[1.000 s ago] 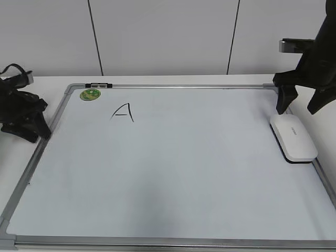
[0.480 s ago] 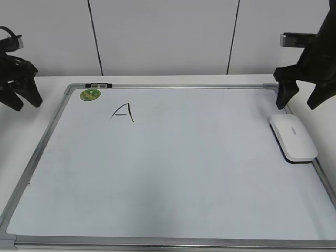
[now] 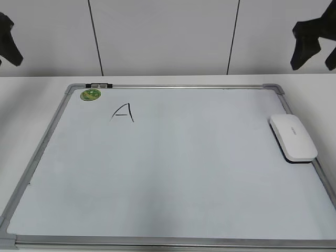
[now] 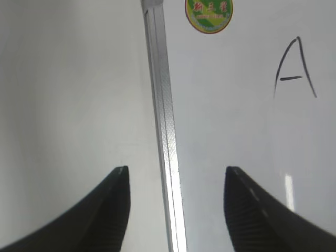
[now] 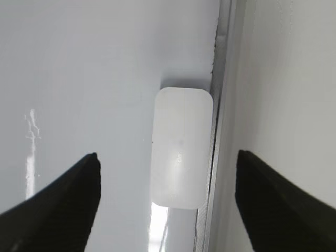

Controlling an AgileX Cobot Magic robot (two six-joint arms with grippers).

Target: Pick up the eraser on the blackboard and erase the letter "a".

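The white eraser (image 3: 293, 137) lies flat at the right edge of the blackboard (image 3: 173, 173), against its silver frame. In the right wrist view the eraser (image 5: 181, 131) lies below and between the fingers of my right gripper (image 5: 168, 156), which is open, empty and held high above it. My left gripper (image 4: 177, 170) is open and empty, high above the board's left frame rail (image 4: 163, 115). The only marker mark I see is an angular capital "A" (image 3: 122, 112), near the top left. No lowercase "a" shows.
A round green sticker (image 3: 90, 94) sits in the board's top left corner, with a small black clip (image 3: 98, 84) on the top rail. The board lies on a white table (image 3: 31, 94) before a white panelled wall. Both arms show only at the top corners.
Both arms have risen away from the board; the left moved up from beside the left frame, the right up from above the eraser. The eraser has not moved.
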